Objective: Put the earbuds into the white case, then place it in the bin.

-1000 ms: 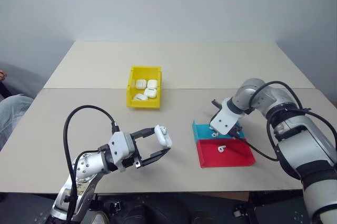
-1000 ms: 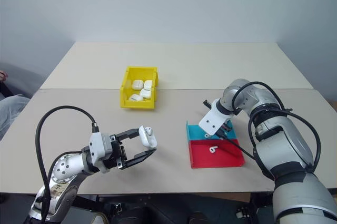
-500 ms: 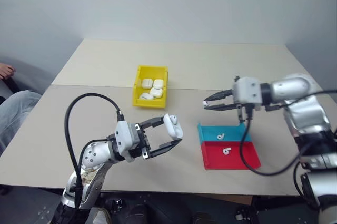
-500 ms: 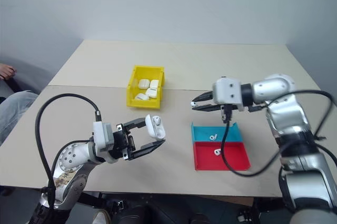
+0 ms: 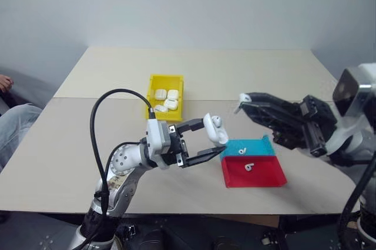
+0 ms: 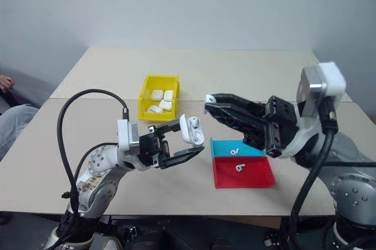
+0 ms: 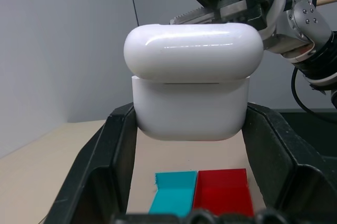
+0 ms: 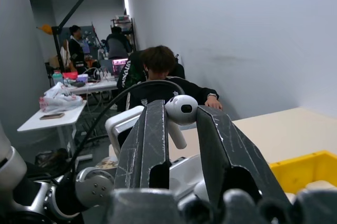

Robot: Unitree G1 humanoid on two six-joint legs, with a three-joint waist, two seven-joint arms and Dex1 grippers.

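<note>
Above the trays, right pincer (image 6: 209, 101) (pinching an earbud (image 8: 180, 110)) has risen toward left pincer (image 6: 187, 141), clamping white case (image 6: 189, 129).

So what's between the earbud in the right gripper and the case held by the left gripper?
Nothing: in the left eye view, the earbud and the white case are separated by an open gap, above the table.

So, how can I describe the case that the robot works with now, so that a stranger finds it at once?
Start from the yellow bin on the table. The case is nearer, pinched in the left gripper above the table. Unlike the cases in the bin, its lid is open.
</note>
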